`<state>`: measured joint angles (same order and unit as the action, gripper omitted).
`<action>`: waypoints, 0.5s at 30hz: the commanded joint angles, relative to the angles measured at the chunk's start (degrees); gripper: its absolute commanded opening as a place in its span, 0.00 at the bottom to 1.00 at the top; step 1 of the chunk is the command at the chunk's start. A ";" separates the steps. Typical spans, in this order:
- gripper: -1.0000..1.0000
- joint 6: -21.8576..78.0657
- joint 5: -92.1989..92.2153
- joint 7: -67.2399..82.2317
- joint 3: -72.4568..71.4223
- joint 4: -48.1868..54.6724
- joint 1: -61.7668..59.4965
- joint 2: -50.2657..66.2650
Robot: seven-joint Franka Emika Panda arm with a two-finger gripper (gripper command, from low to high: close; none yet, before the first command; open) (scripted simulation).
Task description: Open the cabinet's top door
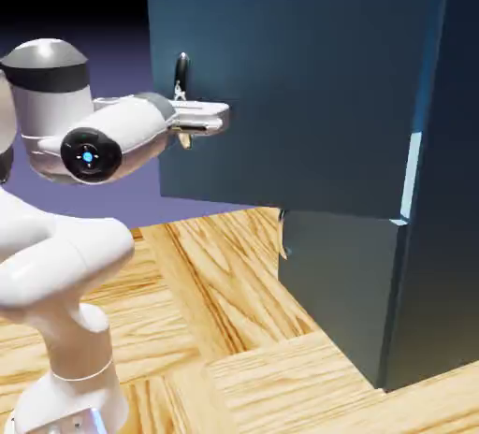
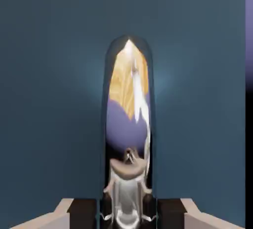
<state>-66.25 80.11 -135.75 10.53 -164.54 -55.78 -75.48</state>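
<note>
The cabinet [image 1: 449,189] is a tall dark teal box at the exterior view's right. Its top door [image 1: 299,95] stands swung out from the cabinet body toward the arm, its free edge at the left. A small curved silver handle [image 1: 181,72] sits near that edge. My gripper [image 1: 187,123] reaches in level from the left and is shut on the handle's lower part. In the hand view the shiny handle [image 2: 127,104] rises between my fingertips [image 2: 79,212] against the teal door [image 2: 49,99], and my gripper [image 2: 127,215] is clamped around its base.
Below the open door sits the shorter teal panel [image 1: 341,282], closed. The wooden table [image 1: 234,329] runs under the arm and the door. My white arm [image 1: 56,264] rises at the lower left.
</note>
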 commanded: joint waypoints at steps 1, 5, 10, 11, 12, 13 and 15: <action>0.00 1.11 -1.71 1.25 1.35 1.02 0.58 2.08; 0.00 5.17 -8.13 6.05 6.49 5.63 3.50 10.38; 0.00 10.46 -15.32 11.66 12.69 12.62 8.40 20.77; 0.00 11.59 -16.63 12.75 13.93 14.19 9.53 22.84; 0.00 12.76 -17.90 13.83 15.17 15.81 10.70 24.92; 0.00 13.96 -19.12 14.90 16.42 17.48 11.91 27.00; 0.00 16.49 -21.41 17.05 18.92 20.97 14.43 31.15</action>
<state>-49.82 58.73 -118.71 29.45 -143.57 -41.35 -44.33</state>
